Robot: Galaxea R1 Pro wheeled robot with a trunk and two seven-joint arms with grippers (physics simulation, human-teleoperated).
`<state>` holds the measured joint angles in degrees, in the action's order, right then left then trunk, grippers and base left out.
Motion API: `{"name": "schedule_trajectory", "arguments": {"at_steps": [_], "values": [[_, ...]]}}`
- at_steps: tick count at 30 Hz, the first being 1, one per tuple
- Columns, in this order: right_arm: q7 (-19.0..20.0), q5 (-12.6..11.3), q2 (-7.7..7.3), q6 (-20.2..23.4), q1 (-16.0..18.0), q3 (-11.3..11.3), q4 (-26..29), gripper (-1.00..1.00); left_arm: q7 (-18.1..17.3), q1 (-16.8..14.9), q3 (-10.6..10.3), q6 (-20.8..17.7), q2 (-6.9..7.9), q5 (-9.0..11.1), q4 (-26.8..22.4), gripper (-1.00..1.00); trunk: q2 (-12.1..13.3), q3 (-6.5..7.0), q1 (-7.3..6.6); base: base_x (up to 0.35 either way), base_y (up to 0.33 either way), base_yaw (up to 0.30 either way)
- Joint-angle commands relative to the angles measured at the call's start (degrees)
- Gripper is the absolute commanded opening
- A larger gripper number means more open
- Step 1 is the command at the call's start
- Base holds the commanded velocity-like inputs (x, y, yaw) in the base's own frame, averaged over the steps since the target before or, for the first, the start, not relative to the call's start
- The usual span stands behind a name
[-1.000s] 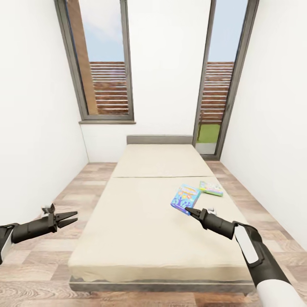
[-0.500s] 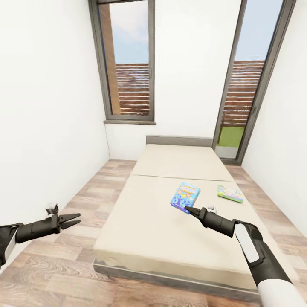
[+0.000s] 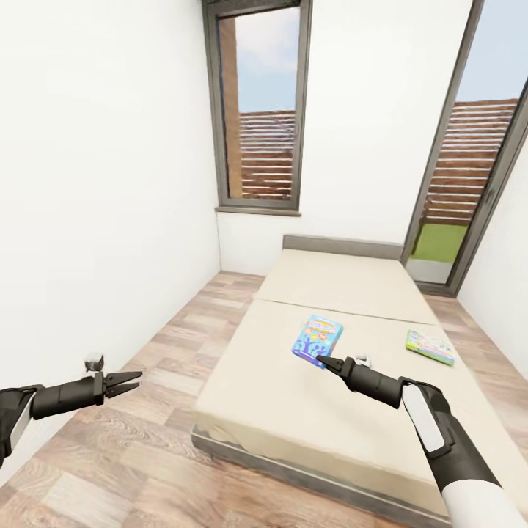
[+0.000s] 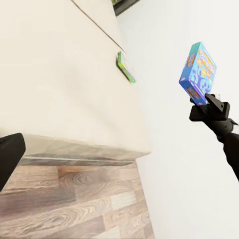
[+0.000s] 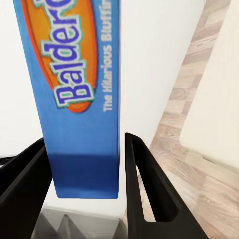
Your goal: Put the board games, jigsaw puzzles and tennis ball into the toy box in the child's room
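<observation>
My right gripper (image 3: 325, 361) is clamped on the lower edge of the blue board game box (image 3: 317, 339), holding it up over the beige bed (image 3: 293, 396); wrist cam shows both fingers (image 5: 149, 194) pinching the box (image 5: 74, 89). Second, green board game (image 3: 430, 346) lies flat on the mattress near the far side. My left gripper (image 3: 132, 381) hangs over the wood floor (image 3: 125, 455), prongs slightly apart, holding nothing

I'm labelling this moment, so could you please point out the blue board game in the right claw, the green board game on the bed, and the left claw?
blue board game (image 3: 317, 339), head view, middle of its printed cover.
green board game (image 3: 430, 346), head view, middle of its top face.
left claw (image 3: 132, 380), head view, midway between its fingertips.
</observation>
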<state>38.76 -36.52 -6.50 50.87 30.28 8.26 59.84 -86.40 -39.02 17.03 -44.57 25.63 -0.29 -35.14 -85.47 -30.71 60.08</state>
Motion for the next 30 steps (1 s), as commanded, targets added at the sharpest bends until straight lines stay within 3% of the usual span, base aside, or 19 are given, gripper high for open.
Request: {"name": "schedule_trajectory", "arguments": {"at_steps": [1,5,12,30], "values": [[0.19,0.04,0.03,0.28,0.03,0.09,0.01,-1.00,-0.20,-0.04,0.02,-0.59,-0.01,-0.06,0.01,1.00,0.38,0.13,-0.25,-0.204,-0.196,0.293],[0.14,0.07,0.27,0.24,0.03,-0.16,0.01,-1.00,-0.17,-0.04,0.02,-0.53,0.03,-0.12,0.01,1.00,1.99,0.84,-1.13,-0.216,-0.207,0.293],[0.07,0.06,0.02,-0.05,0.04,-4.70,0.01,-1.00,-0.17,-0.01,-0.03,-0.52,0.04,-0.22,0.00,1.00,4.79,2.10,-2.67,-0.222,-0.213,0.292],[0.07,0.13,0.09,-0.07,0.04,-5.18,0.07,-1.00,0.99,-0.01,0.02,-0.84,0.01,-0.15,0.04,1.00,12.01,5.33,-6.62,-0.177,-0.171,0.292]]}}
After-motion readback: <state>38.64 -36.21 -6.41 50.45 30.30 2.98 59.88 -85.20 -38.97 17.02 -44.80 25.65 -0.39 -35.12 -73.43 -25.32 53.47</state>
